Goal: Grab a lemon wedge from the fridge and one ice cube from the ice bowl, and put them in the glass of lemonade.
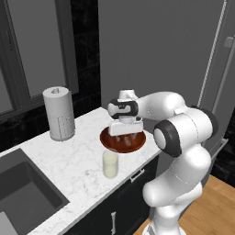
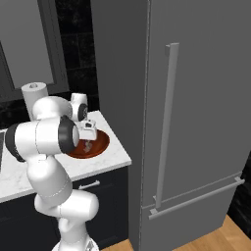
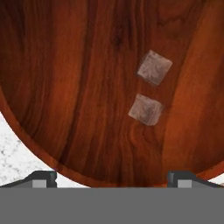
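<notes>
The wide-open two-finger gripper hovers over the reddish-brown wooden ice bowl holding 2 pale ice cubes.

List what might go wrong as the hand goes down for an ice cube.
1. Two ice cubes lie nearly touching in the ice bowl; the open gripper may catch both or push one away.
2. Both cubes sit off-centre between the fingers, so closing might only nudge them.
3. The glass of lemonade stands right beside the bowl; the arm's swing could tip it.
</notes>
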You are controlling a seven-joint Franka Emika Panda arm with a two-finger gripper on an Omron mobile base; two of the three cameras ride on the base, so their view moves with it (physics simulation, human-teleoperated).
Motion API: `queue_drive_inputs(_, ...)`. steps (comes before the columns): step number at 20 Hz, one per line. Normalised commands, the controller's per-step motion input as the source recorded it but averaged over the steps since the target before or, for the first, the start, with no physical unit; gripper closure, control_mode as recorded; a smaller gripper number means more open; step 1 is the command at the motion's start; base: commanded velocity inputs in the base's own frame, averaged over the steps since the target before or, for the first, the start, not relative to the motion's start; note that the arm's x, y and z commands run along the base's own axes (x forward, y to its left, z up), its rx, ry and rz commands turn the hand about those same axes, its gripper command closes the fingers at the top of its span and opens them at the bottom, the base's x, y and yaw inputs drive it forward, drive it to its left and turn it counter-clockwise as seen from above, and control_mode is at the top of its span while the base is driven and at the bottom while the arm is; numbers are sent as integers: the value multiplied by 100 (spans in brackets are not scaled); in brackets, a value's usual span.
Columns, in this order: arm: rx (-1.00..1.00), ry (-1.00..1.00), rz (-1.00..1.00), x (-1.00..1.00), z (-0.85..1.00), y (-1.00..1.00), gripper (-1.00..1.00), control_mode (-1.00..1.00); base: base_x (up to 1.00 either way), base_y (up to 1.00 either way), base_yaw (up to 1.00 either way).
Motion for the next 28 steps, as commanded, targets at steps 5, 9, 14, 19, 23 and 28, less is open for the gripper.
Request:
queue_drive_inputs(5, 0, 17, 0, 20, -50, -2, -100, -100, 0, 0, 0)
queue_drive_inputs(9, 0, 6, 0, 1, -29, 0, -100, -100, 0, 0, 0)
queue_drive_inputs(14, 0, 0, 0, 0, 0, 0, -100, -100, 0, 0, 0)
queue_drive_inputs(19, -5, 0, 0, 28, 0, 0, -100, -100, 0, 0, 0)
queue_drive_inputs(23, 0, 0, 0, -3, 0, 0, -100, -100, 0, 0, 0)
queue_drive_inputs(28, 0, 0, 0, -47, 0, 3, -100, -100, 0, 0, 0)
